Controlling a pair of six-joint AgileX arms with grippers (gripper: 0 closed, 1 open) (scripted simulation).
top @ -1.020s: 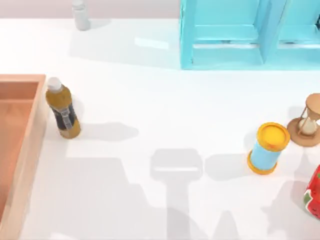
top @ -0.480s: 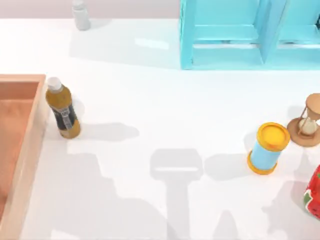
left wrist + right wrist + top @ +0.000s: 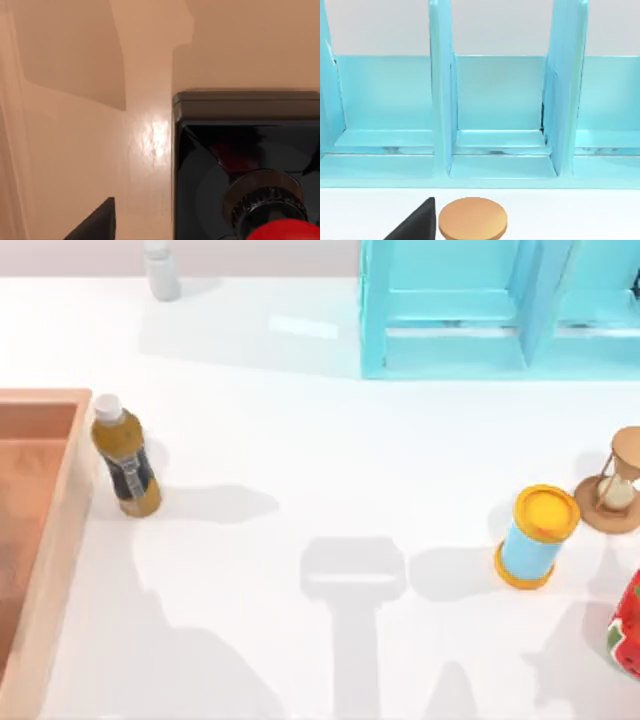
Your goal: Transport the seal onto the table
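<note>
Since the seal sat on the wooden tray floor right under the left gripper, and not on the table, the lift-out was yet to do. Risks, IMO: glossy round knob slipping from an off-centre pinch, or the square base clipping the tray wall & tipping. Couldn't tell if the left gripper was wide or narrow; same for the right gripper, parked facing the blue shelf. Knob was cut off at frame edge.
</note>
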